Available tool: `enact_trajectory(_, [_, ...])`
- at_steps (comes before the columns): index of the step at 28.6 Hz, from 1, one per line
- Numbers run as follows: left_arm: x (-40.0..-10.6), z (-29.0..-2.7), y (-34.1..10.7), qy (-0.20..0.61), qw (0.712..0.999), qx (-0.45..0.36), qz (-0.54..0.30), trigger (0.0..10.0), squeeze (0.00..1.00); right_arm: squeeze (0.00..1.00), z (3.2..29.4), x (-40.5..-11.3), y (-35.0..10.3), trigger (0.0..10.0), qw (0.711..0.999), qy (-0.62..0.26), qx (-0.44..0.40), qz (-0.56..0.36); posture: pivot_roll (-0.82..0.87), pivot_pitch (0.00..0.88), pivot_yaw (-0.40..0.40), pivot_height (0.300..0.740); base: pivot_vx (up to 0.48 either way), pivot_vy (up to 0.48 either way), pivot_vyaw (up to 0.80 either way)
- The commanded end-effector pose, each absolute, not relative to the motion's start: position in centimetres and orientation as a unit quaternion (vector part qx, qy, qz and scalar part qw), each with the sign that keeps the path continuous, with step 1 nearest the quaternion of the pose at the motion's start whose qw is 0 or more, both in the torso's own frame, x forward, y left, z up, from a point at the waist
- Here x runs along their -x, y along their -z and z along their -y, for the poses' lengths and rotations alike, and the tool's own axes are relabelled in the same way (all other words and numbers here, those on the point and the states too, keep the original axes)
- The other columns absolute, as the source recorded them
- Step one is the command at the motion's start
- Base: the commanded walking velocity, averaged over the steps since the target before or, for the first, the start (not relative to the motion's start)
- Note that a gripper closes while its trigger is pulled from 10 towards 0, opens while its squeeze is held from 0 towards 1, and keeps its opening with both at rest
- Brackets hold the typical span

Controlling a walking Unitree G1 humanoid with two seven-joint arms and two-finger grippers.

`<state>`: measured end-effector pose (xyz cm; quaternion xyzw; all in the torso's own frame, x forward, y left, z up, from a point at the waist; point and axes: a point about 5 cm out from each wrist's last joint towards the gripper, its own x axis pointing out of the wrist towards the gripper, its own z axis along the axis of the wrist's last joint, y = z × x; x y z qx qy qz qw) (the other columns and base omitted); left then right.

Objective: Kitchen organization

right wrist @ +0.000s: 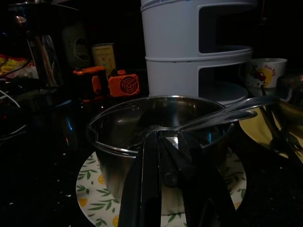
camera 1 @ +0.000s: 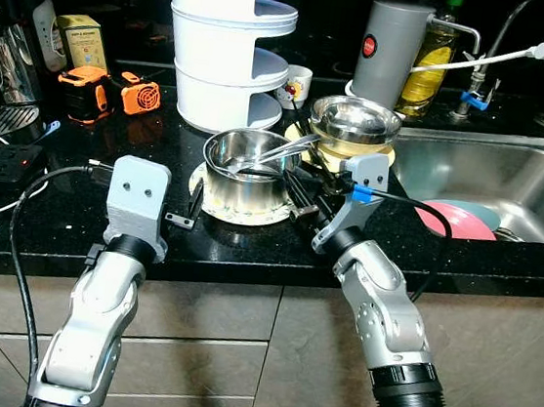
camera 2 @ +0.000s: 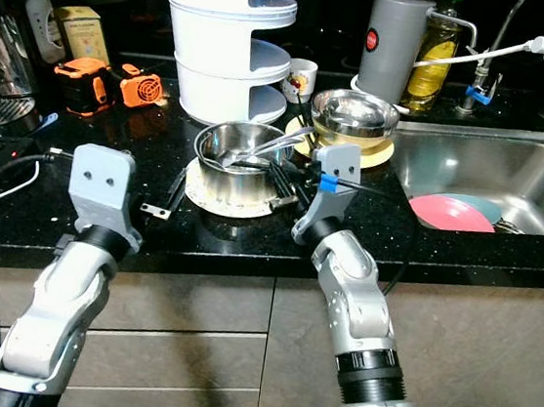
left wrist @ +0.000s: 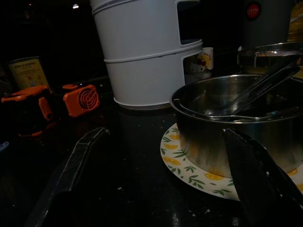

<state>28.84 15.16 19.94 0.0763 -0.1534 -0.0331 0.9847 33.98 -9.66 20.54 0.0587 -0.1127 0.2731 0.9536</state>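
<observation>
Centre frame on the black counter, the steel pot (camera 1: 246, 173) sits on a leaf-patterned plate (left wrist: 189, 168), two spoons (right wrist: 213, 118) leaning inside. It looks rigid, light and slick; the rim seems the best hold. The right gripper (camera 2: 288, 188) rests at its near wall, fingers apparently close together. The left gripper (left wrist: 156, 179) stands spread beside it. The canister's (camera 1: 388, 52) red label is unreadable.

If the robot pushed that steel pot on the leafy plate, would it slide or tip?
The steel pot looks wide and low, so tipping seems unlikely. It would probably slide on the smooth plate. The long utensils leaning over its rim could shift or clatter.
</observation>
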Motion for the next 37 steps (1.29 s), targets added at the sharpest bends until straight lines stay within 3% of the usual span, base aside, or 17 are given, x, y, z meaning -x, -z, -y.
enact_trajectory(1, [-28.8,-15.2,-20.1,0.031,0.985,-0.074,0.154,10.0,0.0,0.0,9.7,-33.9,-20.6,0.0,0.952,-0.274,-0.067,0.12,0.06,0.0,-0.023,0.74,0.0,0.0,0.0])
enact_trajectory(13, [-29.0,-15.2,-20.2,0.031,0.984,-0.072,0.157,10.0,0.0,0.0,10.5,-33.9,-22.2,0.0,0.944,-0.284,-0.081,0.146,0.06,0.0,-0.024,0.74,0.0,0.0,0.0])
enact_trajectory(20, [-29.0,-15.1,-20.3,0.031,0.984,-0.07,0.158,10.0,0.0,0.0,12.5,-32.8,-24.9,0.0,0.907,-0.356,-0.138,0.178,0.05,0.0,-0.022,0.74,0.0,0.0,0.0])
enact_trajectory(37, [-29.1,-15.1,-20.4,0.033,0.984,-0.071,0.158,10.0,0.0,0.0,11.8,-32.6,-23.1,0.0,0.917,-0.372,-0.072,0.123,0.06,0.0,-0.017,0.74,0.0,0.0,0.0])
